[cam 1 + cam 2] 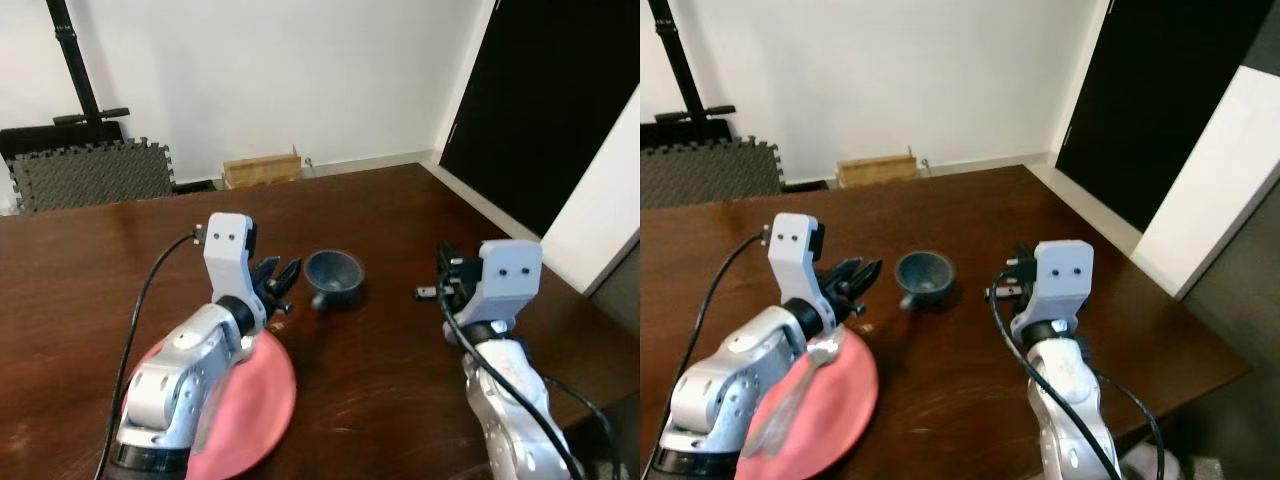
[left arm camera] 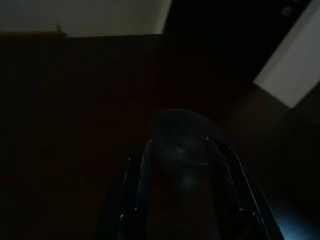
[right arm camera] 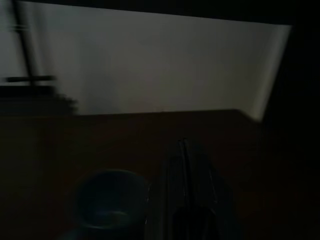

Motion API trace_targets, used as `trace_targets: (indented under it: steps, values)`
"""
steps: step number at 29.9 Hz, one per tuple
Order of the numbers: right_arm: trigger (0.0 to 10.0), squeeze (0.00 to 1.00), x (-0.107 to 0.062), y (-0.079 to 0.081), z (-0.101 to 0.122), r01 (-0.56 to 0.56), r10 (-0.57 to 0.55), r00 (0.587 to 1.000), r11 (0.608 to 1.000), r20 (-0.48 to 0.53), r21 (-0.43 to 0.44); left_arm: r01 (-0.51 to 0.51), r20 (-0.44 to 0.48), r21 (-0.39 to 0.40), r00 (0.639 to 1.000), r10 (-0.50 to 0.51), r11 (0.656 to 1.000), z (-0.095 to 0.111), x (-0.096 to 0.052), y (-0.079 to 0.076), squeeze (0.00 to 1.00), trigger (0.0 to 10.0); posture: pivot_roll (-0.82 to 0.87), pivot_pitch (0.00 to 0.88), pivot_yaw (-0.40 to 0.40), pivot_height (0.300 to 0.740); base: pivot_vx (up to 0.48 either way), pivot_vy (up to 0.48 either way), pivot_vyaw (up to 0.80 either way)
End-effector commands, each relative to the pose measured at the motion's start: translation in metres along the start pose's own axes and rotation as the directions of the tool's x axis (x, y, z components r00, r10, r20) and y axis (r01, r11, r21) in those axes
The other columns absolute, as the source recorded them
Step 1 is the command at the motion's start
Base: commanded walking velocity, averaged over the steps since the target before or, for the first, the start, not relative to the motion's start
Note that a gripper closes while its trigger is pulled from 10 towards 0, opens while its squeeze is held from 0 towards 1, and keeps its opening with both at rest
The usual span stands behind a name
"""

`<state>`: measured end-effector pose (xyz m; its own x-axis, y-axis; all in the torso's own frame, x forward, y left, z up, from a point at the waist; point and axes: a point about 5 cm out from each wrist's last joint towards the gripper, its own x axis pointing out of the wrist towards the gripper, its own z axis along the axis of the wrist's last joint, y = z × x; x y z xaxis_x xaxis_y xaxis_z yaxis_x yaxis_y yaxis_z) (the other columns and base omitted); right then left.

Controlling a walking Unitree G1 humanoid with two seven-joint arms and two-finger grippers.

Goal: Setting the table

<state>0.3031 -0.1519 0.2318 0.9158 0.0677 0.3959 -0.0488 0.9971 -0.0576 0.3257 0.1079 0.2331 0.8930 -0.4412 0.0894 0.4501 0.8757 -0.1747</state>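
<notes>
Glossy dark wood table, matt blue cup (ceramic-looking), smooth pink plate.

A dark wooden table carries a blue cup and pink plate.

A home dining room — dark wooden table, white walls, foam mats.

Head views bright, evenly lit, sharp; white wall slightly washed out. Soft sheen on dark wooden table, faint shadows beneath blue cup. Black doorway swallows detail. Both wrist views very dark, murky, grainy; cup barely discernible, wall only pale patch.
</notes>
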Motion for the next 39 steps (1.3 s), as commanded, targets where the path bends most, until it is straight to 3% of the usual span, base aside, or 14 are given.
trace_targets:
  steps: [1,4,11,13,14,18,21,22,24,29,35,37,38,39]
  values:
    - [10.0,0.0,-0.002,-0.002,-0.002,0.004,-0.004,1.0,1.0,-0.009,-0.005,-0.005,-0.024,-0.004,1.0,0.005,1.0,-0.006,-0.001,0.0,0.0,10.0,-0.01,0.043,0.005,0.74,0.0,0.0,0.0]
    - [10.0,0.0,-0.002,-0.002,-0.002,0.004,-0.004,1.0,1.0,-0.009,-0.006,0.018,-0.052,0.045,0.999,-0.016,0.999,-0.007,-0.002,-0.003,0.0,10.0,-0.01,0.043,0.005,0.74,0.0,0.0,0.0]
    - [10.0,0.0,-0.002,-0.001,-0.002,0.002,-0.002,1.0,1.0,-0.009,-0.003,0.057,-0.077,0.041,0.996,-0.054,0.998,-0.01,-0.004,-0.005,0.0,10.0,0.0,0.041,0.006,0.74,0.0,0.0,0.0]
    - [10.0,0.0,-0.002,0.0,-0.002,0.0,0.0,1.0,1.0,-0.007,-0.004,0.123,-0.107,0.059,0.987,-0.116,0.991,-0.009,-0.006,-0.006,0.0,10.0,0.0,0.04,0.006,0.74,0.0,0.0,0.0]
    - [10.0,0.0,-0.002,0.0,-0.002,0.0,0.0,1.0,1.0,-0.006,-0.004,0.159,-0.169,0.076,0.975,-0.145,0.984,-0.008,-0.009,-0.002,0.0,10.0,0.0,0.039,0.007,0.74,0.0,0.0,0.0]
    - [10.0,0.0,-0.002,0.0,-0.001,-0.001,0.001,1.0,1.0,-0.003,-0.007,0.176,-0.187,0.107,0.97,-0.154,0.979,0.0,-0.013,0.011,0.0,10.0,0.0,0.038,0.009,0.74,0.0,0.0,0.0]
    - [10.0,0.0,-0.001,-0.002,0.001,-0.004,0.004,1.0,1.0,0.005,-0.018,0.199,-0.231,0.096,0.957,-0.173,0.975,0.01,-0.021,0.031,0.0,10.0,0.01,0.039,0.005,0.74,0.0,0.0,0.0]
    - [10.0,0.0,0.001,-0.007,0.007,-0.012,0.013,1.0,0.999,0.02,-0.039,0.225,-0.295,0.079,0.936,-0.192,0.971,0.016,-0.029,0.049,0.0,10.0,0.01,0.041,0.002,0.74,0.0,0.0,0.0]
    - [10.0,0.0,0.006,-0.018,0.015,-0.012,0.015,0.999,0.997,0.043,-0.079,0.283,-0.35,0.023,0.901,-0.258,0.959,0.017,-0.033,0.054,0.0,10.0,0.03,0.05,-0.007,0.74,0.0,0.0,0.0]
    - [10.0,0.0,0.021,-0.03,0.03,-0.002,0.011,0.996,0.995,0.089,-0.104,0.358,-0.485,-0.102,0.797,-0.361,0.928,-0.014,-0.029,0.037,0.0,10.0,0.02,0.064,0.004,0.74,0.0,0.0,0.0]
    - [10.0,0.0,0.025,-0.029,0.035,0.001,0.005,0.995,0.998,0.105,-0.066,0.37,-0.56,-0.09,0.749,-0.354,0.925,-0.027,-0.027,0.029,0.0,10.0,0.02,0.078,0.014,0.74,0.0,0.0,0.0]
    - [10.0,0.0,0.024,-0.027,0.035,-0.004,0.01,0.995,0.998,0.102,-0.064,0.372,-0.627,0.046,0.733,-0.263,0.927,-0.035,-0.028,0.036,0.0,10.0,0.02,0.094,0.032,0.74,0.0,0.0,0.0]
    - [10.0,0.0,0.024,-0.027,0.035,-0.004,0.01,0.995,0.998,0.102,-0.064,0.372,-0.627,0.046,0.733,-0.263,0.927,-0.035,-0.028,0.036,0.0,10.0,0.02,0.094,0.032,0.74,0.0,0.0,0.0]
    - [10.0,0.0,0.023,-0.026,0.034,0.0,0.006,0.995,0.998,0.102,-0.058,0.356,-0.641,0.152,0.746,-0.182,0.922,-0.037,-0.028,0.043,0.71,10.0,0.02,0.101,0.036,0.74,0.0,0.0,0.0]
